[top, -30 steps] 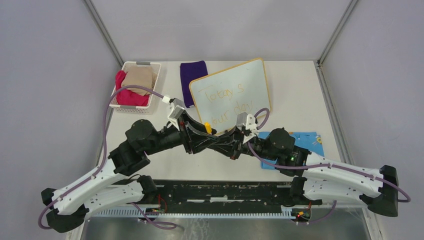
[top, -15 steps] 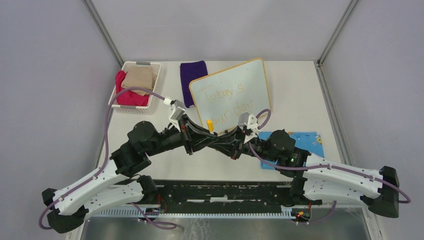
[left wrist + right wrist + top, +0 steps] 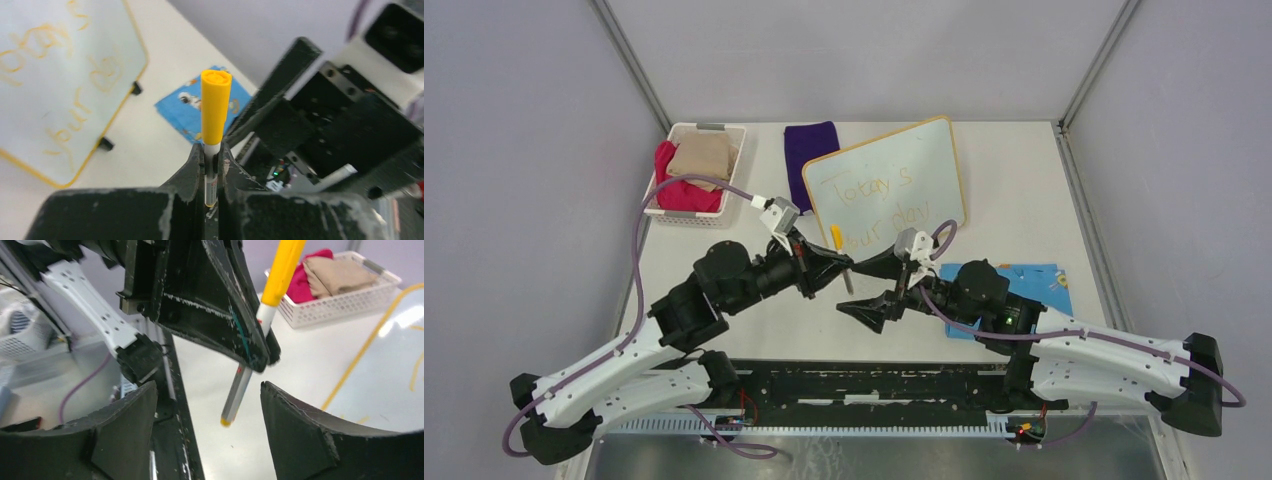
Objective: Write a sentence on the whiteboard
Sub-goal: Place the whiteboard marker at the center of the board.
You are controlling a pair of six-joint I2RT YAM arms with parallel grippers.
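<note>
The whiteboard (image 3: 894,185) lies at the back middle of the table, tilted, with the faint orange sentence (image 3: 876,200) in two lines on it. A marker (image 3: 842,255) with a yellow cap stands nearly upright just in front of the board's near edge. My left gripper (image 3: 845,264) is shut on its grey barrel (image 3: 210,172) just below the cap (image 3: 215,107). My right gripper (image 3: 850,289) is open. Its fingers (image 3: 135,405) flank the marker's lower end (image 3: 227,420) without touching it. The whiteboard (image 3: 50,85) and its sentence (image 3: 60,75) also show in the left wrist view.
A white basket (image 3: 661,203) with red and tan cloths sits at the back left. A purple cloth (image 3: 809,155) lies beside the board. A blue cartoon-print cloth (image 3: 1034,277) lies under my right arm. Black clip feet (image 3: 105,144) stick out at the board's edge.
The right gripper has opened off the marker. The left gripper has shut on the marker and now holds it alone.
</note>
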